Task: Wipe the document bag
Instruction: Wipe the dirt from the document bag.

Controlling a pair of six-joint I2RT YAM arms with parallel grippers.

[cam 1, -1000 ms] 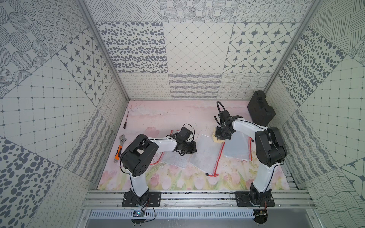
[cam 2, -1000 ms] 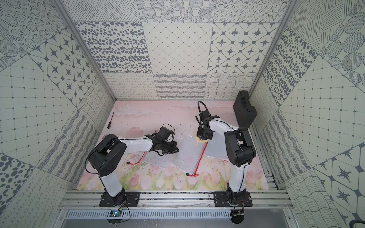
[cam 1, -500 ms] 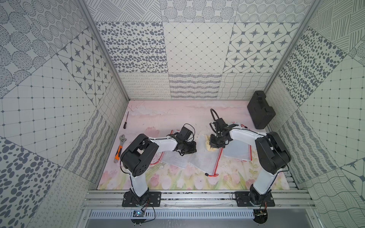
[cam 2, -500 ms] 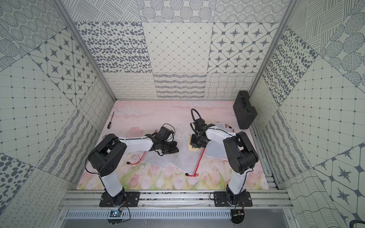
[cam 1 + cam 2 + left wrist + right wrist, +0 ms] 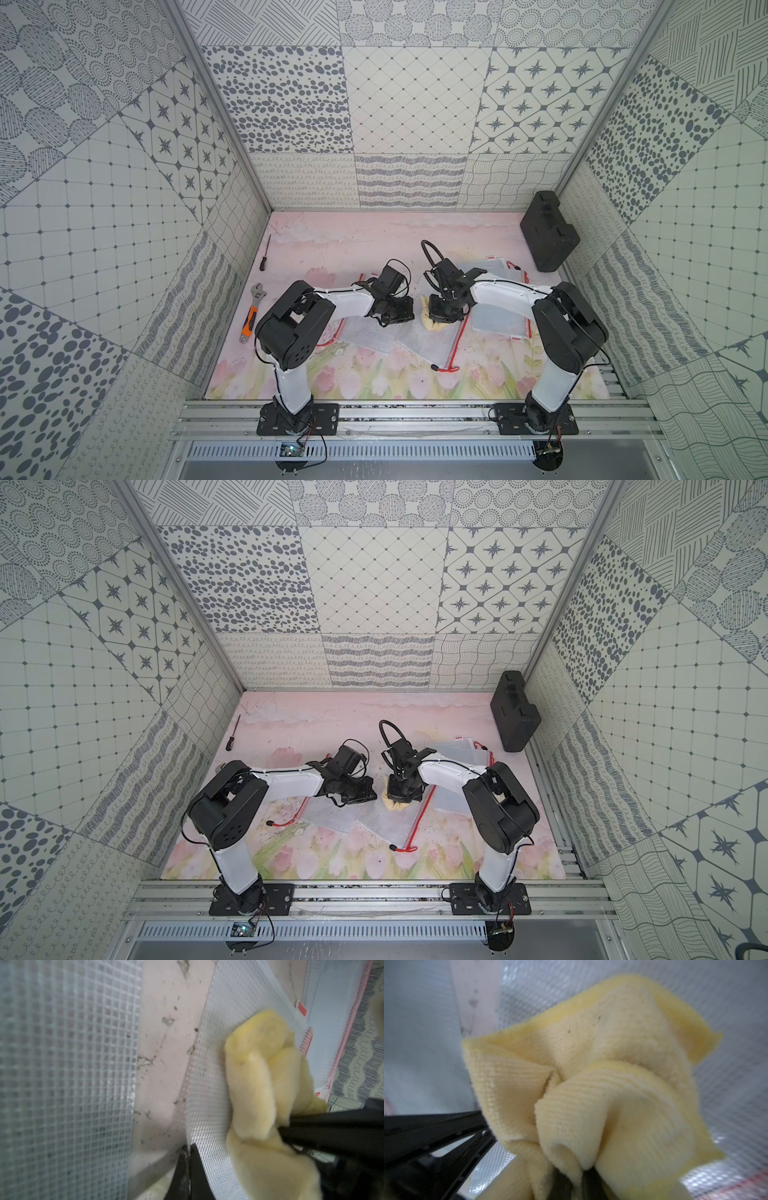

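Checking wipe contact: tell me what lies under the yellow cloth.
The yellow cloth, gripped by the right gripper, lies on the mesh document bag. The patch of mesh directly beneath is covered, so its state cannot be seen.

Nothing actually readable here. The mesh document bag [image 5: 209, 1088] has a little red tag [image 5: 302, 1009] at its edge, but any lettering is way too blurry. The black case [image 5: 548, 232] shows no legible brand either.
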